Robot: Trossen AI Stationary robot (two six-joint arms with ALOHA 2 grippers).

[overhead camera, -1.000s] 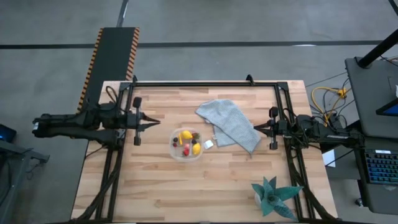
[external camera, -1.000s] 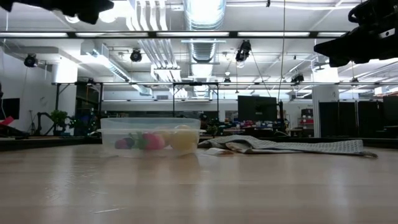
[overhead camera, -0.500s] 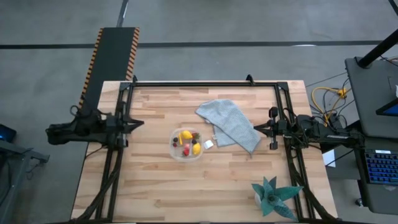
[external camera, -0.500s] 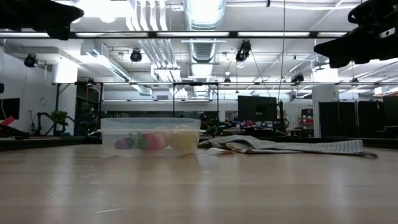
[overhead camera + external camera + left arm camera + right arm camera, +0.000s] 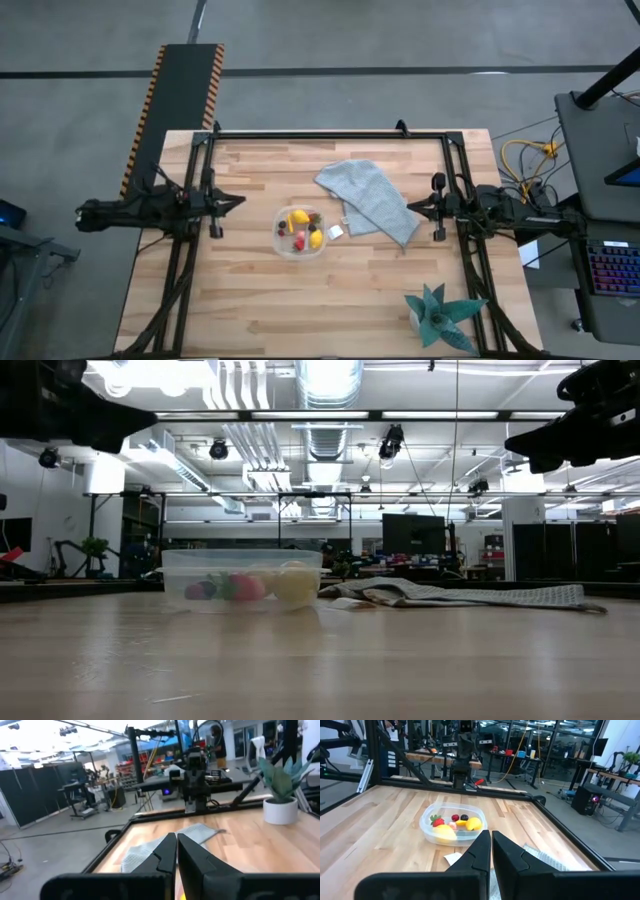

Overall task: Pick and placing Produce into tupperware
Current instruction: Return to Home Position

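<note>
Clear tupperware (image 5: 297, 255) is seen at the middle of the worktop (image 5: 260, 290), with the produce (image 5: 298, 219) inside. It lies between the left gripper (image 5: 236, 201), the nearer one, and the right gripper (image 5: 410, 208); both pairs of fingers are closed on nothing.

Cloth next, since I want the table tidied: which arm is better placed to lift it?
Right, likely. The right arm ends at the edge of the cloth, jaws shut; the left arm waits beyond the tupperware.

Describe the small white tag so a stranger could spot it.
On the wooden table, find the grey cloth near the middle. The white tag lies between its edge and the clear tupperware, the only flat white square there.
</note>
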